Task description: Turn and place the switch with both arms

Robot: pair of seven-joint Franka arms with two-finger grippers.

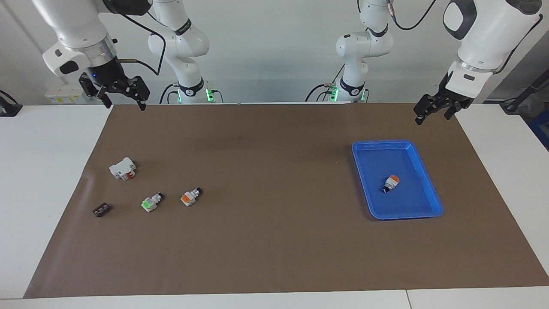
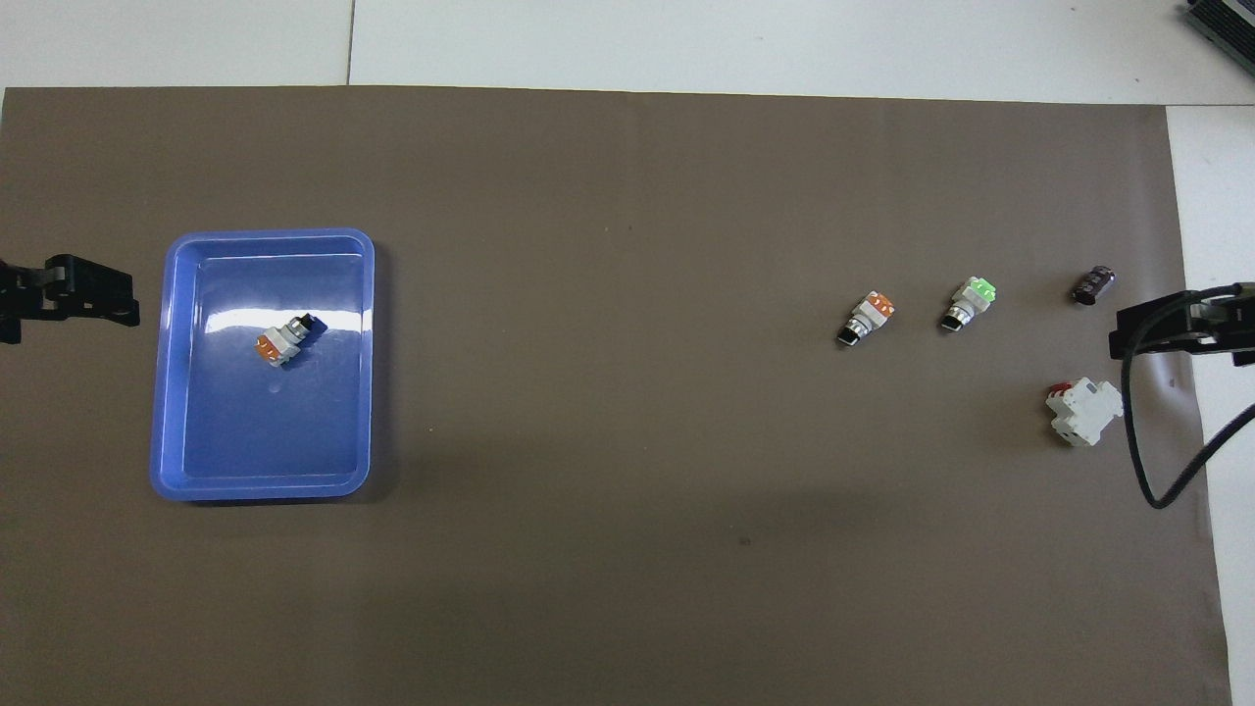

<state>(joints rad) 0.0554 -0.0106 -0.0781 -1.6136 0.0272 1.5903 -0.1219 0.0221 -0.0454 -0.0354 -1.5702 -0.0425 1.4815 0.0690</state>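
You are looking at a robotics lab, two large white jointed robot arms (image 1: 184,47) bolted at the top of the frame, plain white wall behind, white table (image 1: 47,171) under a brown paper mat (image 1: 274,240), small electrical parts, cables trailing upper left.

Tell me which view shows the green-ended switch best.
The overhead view: the green-ended switch shows its green block, silver collar and black tip from above. The facing view shows the same switch slantwise, lying on the mat.

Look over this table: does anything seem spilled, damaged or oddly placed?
Nothing stands out. One orange-ended switch lies on its side in the blue plastic tray; the other parts lie apart on the brown mat, unspilled.
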